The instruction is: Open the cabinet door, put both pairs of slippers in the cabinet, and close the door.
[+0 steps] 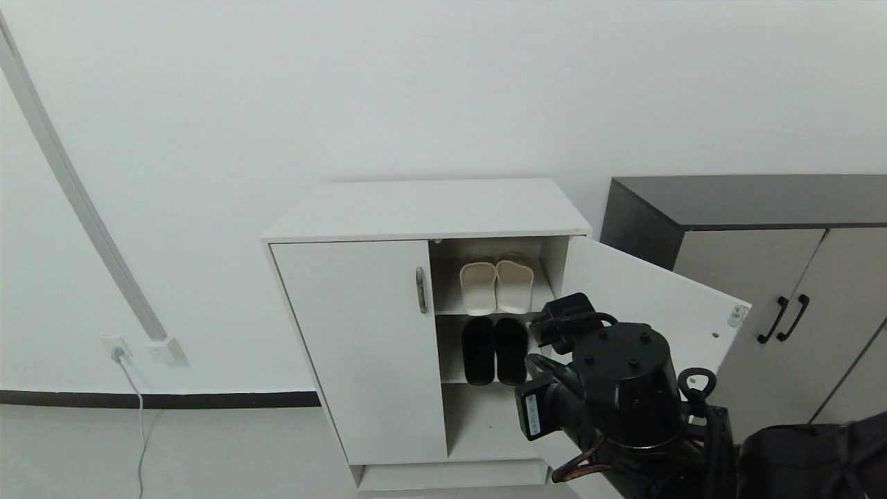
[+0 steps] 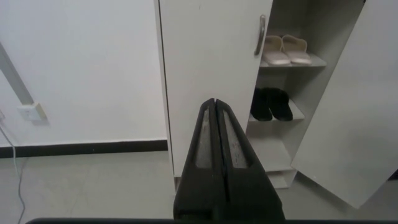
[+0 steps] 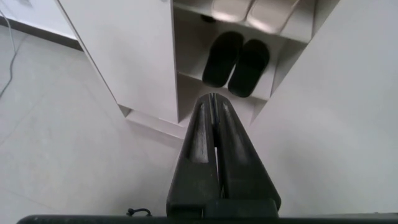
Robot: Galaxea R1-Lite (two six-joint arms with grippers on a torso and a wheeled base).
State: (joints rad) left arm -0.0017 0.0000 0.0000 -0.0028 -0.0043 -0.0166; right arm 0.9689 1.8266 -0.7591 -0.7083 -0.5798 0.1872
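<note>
Slippers first, head view: the beige pair (image 1: 497,286) lies on the top shelf and the black pair (image 1: 494,350) on the shelf below, both just right of frame centre inside the white cabinet (image 1: 423,208), so what looks left of the task is closing up. The open door (image 1: 644,298) swings out toward the right of the frame, its free edge at centre right, with the right arm (image 1: 624,388) in front of it at lower right; the other door (image 1: 353,346), left of centre, is shut, with its handle (image 1: 420,290) at its inner edge. Left wrist view: the left gripper (image 2: 215,106) has its fingers pressed together on nothing, pointed at the shut door, well apart from the cabinet, with both pairs visible on their shelves beyond. Right wrist view: the right gripper (image 3: 213,98) is likewise closed and empty, aimed toward the black pair, the inner face of the open door just beside it. That door is probably a light, stiff board that turns freely on its hinges; it has a smooth face, so a flat push on the outer side near the free edge should serve better than pinching the thin edge
</note>
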